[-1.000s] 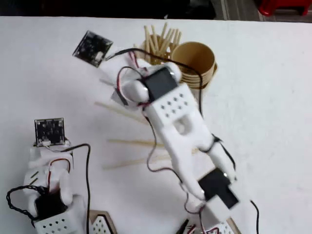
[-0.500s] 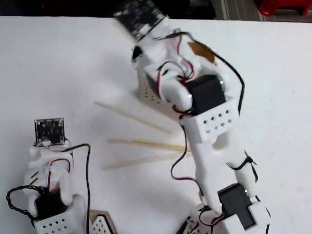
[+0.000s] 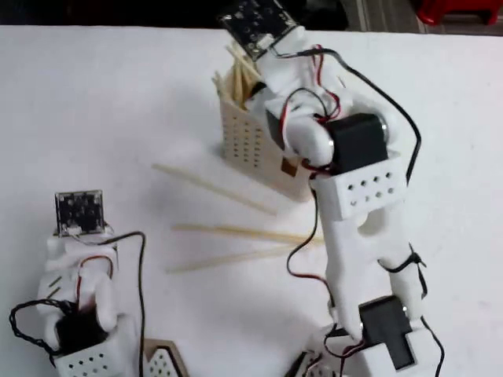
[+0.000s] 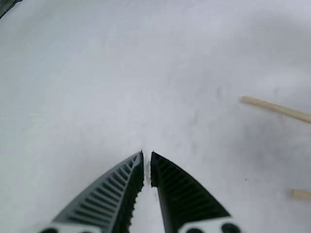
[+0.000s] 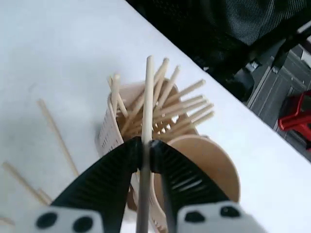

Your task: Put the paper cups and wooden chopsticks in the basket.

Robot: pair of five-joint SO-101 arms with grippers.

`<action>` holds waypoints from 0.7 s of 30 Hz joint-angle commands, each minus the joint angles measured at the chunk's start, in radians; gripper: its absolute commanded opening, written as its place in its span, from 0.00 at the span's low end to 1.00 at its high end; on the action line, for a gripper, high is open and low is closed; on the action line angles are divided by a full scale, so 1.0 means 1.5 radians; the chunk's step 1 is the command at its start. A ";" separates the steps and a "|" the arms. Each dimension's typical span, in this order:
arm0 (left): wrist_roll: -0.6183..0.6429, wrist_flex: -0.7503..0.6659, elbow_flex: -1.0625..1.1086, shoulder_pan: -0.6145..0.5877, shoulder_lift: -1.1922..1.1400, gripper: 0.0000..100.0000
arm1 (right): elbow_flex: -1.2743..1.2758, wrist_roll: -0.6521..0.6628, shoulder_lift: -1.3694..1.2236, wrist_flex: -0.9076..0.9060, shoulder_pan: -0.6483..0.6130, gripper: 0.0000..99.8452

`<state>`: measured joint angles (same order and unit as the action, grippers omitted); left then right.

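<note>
A cream perforated basket [image 3: 250,145] stands at the far middle of the table with several wooden chopsticks [image 3: 236,75] upright in it. In the right wrist view, my right gripper [image 5: 146,143] is shut on one chopstick [image 5: 147,92], held upright just above the basket [image 5: 108,132]. A paper cup [image 5: 206,162] sits inside it beside the bundle of chopsticks [image 5: 182,111]. Four loose chopsticks [image 3: 214,189], [image 3: 236,232], [image 3: 228,258] lie on the table in front of the basket. My left gripper [image 4: 147,156] is shut on nothing, low over bare table at the near left.
The right arm [image 3: 361,188] stretches from the near right edge up over the basket and covers its right side. The left arm [image 3: 78,275] rests at the near left corner. A loose chopstick end [image 4: 277,108] lies ahead of the left gripper.
The right arm has swung from over the table left of the basket to above it, carrying a chopstick. The left arm has not moved.
</note>
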<state>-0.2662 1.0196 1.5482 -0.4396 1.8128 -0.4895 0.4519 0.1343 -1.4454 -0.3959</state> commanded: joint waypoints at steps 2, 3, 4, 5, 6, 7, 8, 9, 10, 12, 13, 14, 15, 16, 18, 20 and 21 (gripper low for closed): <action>-0.008 -0.009 -0.006 -0.005 0.007 0.05 | -0.007 0.042 0.006 -0.057 0.020 0.02; -0.008 -0.009 -0.006 -0.005 0.007 0.05 | -0.004 0.051 -0.006 -0.067 0.020 0.02; -0.008 -0.009 -0.006 -0.005 0.007 0.05 | -0.001 0.058 -0.020 -0.074 0.020 0.02; -0.008 -0.009 -0.006 -0.005 0.007 0.05 | -0.001 0.065 -0.036 -0.077 0.020 0.02; -0.008 -0.009 -0.006 -0.005 0.007 0.05 | -0.004 0.068 -0.055 -0.078 0.021 0.02; -0.008 -0.009 -0.006 -0.005 0.007 0.05 | -0.006 0.069 -0.072 -0.077 0.022 0.02; -0.008 -0.009 -0.006 -0.005 0.007 0.05 | -0.006 0.074 -0.088 -0.075 0.026 0.02; -0.008 -0.009 -0.006 -0.005 0.007 0.05 | -0.007 0.079 -0.101 -0.073 0.026 0.02; -0.008 -0.009 -0.006 -0.005 0.007 0.05 | -0.007 0.083 -0.112 -0.066 0.025 0.02; -0.008 -0.009 -0.006 -0.005 0.007 0.05 | -0.009 0.086 -0.125 -0.048 0.024 0.02; -0.008 -0.009 -0.006 -0.005 0.007 0.05 | -0.017 0.085 -0.132 -0.038 0.026 0.02; -0.008 -0.009 -0.006 -0.005 0.007 0.05 | -0.028 0.083 -0.138 -0.031 0.027 0.02; -0.008 -0.009 -0.006 -0.005 0.007 0.05 | -0.040 0.082 -0.145 -0.025 0.028 0.03; -0.008 -0.009 -0.006 -0.005 0.007 0.05 | -0.053 0.082 -0.151 -0.024 0.028 0.03; -0.008 -0.009 -0.006 -0.005 0.007 0.05 | -0.084 0.081 -0.163 -0.026 0.027 0.06; -0.008 -0.009 -0.006 -0.005 0.007 0.05 | -0.102 0.080 -0.166 -0.027 0.025 0.11; -0.008 -0.009 -0.006 -0.005 0.007 0.05 | -0.108 0.075 -0.166 -0.029 0.023 0.14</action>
<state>-0.2662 1.0196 1.5482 -0.4396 1.8128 -0.5723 0.5715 -0.1250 -1.5052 -0.3667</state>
